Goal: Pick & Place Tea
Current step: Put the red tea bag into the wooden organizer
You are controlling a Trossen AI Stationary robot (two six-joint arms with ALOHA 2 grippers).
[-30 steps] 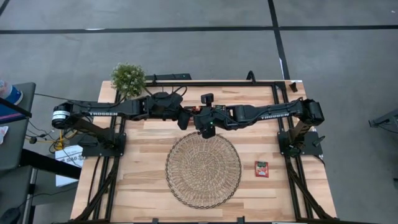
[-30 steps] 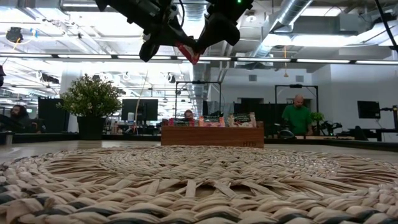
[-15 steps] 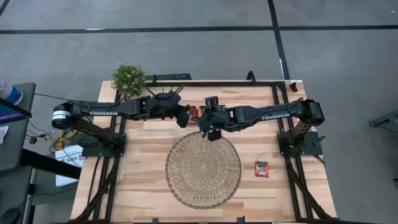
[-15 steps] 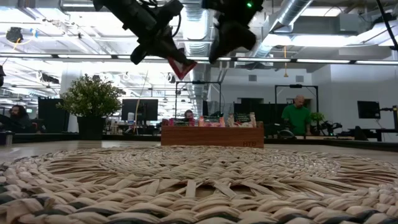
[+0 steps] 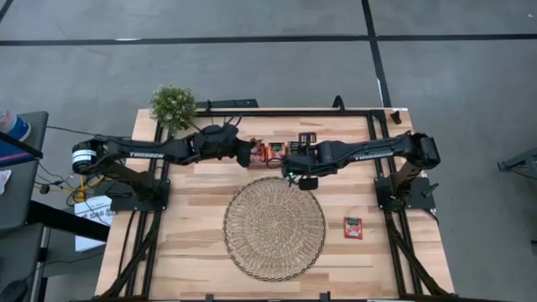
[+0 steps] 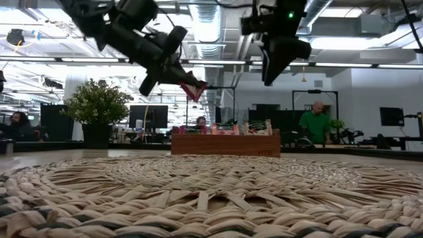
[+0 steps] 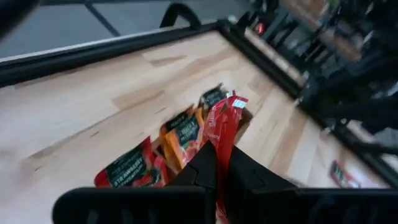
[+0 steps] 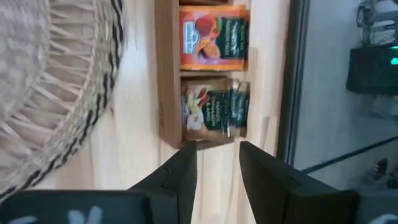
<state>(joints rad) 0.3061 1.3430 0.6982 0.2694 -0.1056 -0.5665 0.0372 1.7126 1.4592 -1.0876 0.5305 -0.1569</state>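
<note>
My left gripper point(image 7: 217, 163) is pinched shut on one red tea sachet point(image 7: 224, 121), held by its lower edge so the packet stands up between the fingers, in the air above the back of the table near the wooden tray point(image 8: 166, 93). My right gripper point(image 8: 214, 163) hangs just beside it over the tray's end, fingers a little apart and holding nothing. The sachet looks thin, flat and very light; paper or foil, so I judge it limp and a bit slick, likely to bend or slide if nipped only at a corner. Best taken along an edge, flat faces against the pads, with a light squeeze. It is red-orange; other sachets in the tray show a dark green print, one orange, one pale beige. More sachets sit upright in the tray's compartments. One lone sachet point(image 5: 352, 227) lies flat on the bare table, near the round woven mat point(image 5: 274, 227), on its right side.
</note>
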